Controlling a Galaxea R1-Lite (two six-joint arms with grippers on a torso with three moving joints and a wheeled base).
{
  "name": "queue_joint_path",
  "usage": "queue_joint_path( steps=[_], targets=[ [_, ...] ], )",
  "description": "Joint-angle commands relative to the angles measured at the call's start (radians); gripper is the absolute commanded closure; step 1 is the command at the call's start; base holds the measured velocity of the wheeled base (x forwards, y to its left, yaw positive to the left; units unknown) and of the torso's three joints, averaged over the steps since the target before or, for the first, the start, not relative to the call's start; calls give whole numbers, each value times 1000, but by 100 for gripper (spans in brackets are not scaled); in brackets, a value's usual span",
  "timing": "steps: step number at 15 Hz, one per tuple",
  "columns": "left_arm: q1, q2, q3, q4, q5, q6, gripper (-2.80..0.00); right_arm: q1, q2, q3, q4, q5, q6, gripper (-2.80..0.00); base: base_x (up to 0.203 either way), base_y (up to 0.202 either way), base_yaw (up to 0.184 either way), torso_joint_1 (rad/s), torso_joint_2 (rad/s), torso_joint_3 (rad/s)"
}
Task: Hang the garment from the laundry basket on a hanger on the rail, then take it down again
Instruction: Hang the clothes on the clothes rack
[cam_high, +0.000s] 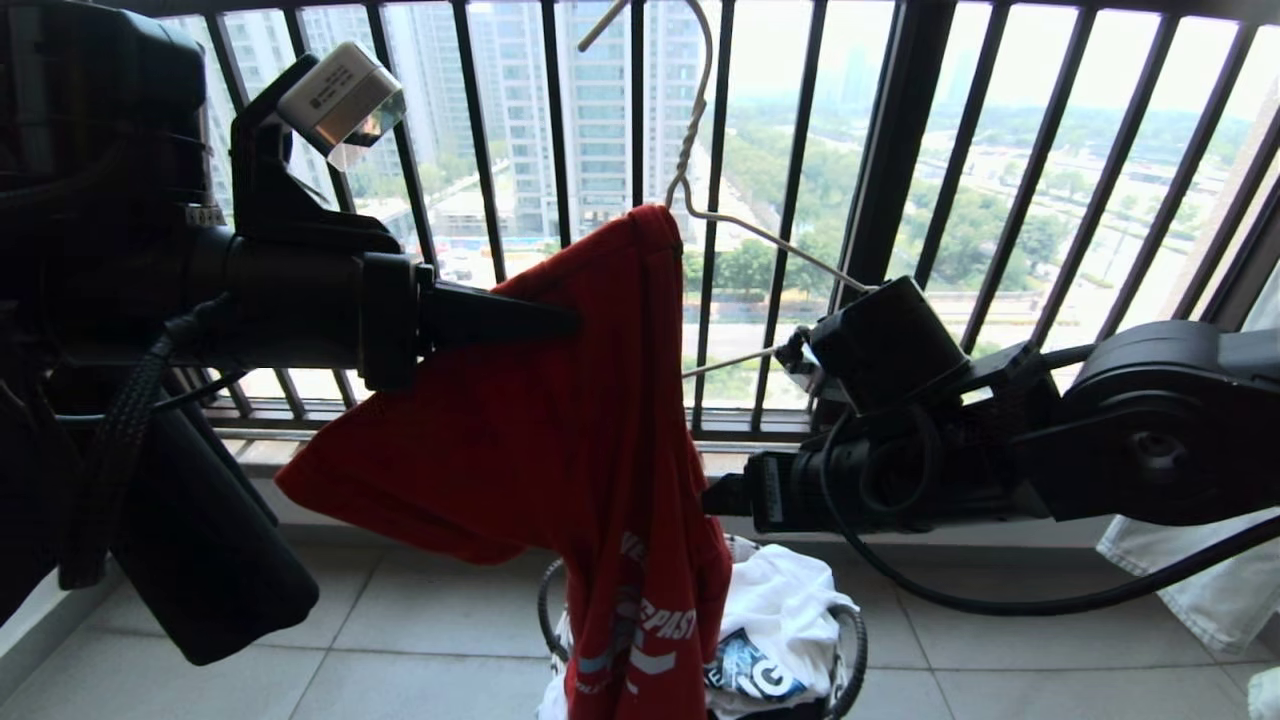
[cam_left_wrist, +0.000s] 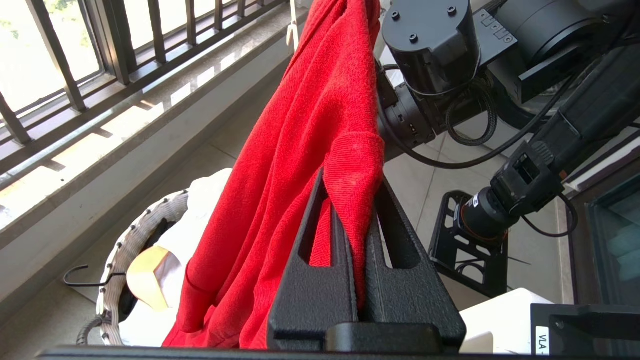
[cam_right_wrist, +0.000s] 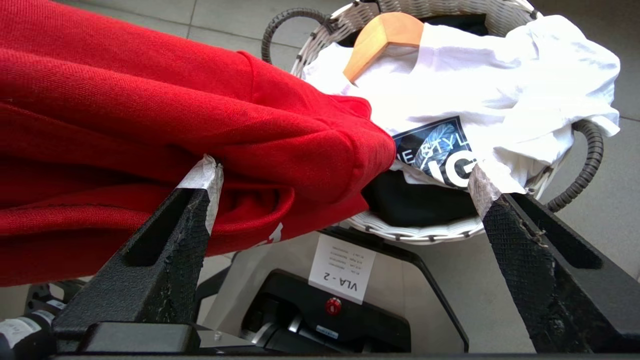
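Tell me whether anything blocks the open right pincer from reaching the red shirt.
Nothing visible does. The right pincer is open, one finger already against the red shirt, with no object between. The left pincer grips the shirt elsewhere.

The head view looks forward and slightly down at the black window railing (cam_high: 900, 150), both arms close in front. The left wrist view faces along its fingers, very near the red T-shirt (cam_left_wrist: 310, 150). The right wrist view apparently points downward at the laundry basket (cam_right_wrist: 430, 232), which all three views share.

Matt red cloth garment (cam_high: 560, 420)
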Motion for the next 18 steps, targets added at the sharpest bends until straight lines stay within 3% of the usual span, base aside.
queue_joint_path(
  steps=[1, 9, 12, 18],
  targets=[
    [0, 3, 0, -1, -5, 0, 0, 23, -2, 5, 3, -2, 5, -280, 0, 0, 0, 0, 0, 0],
    [0, 1, 0, -1, -3, 0, 0, 42, 19, -8, 0, -9, 2, -280, 0, 0, 0, 0, 0, 0],
    [0, -5, 0, -1, -3, 0, 0, 63, 70, -20, 1, -96, -2, -280, 0, 0, 0, 0, 0, 0],
    [0, -10, 0, -1, -3, 0, 0, 77, 107, -35, 11, -129, -42, -280, 0, 0, 0, 0, 0, 0]
  ],
)
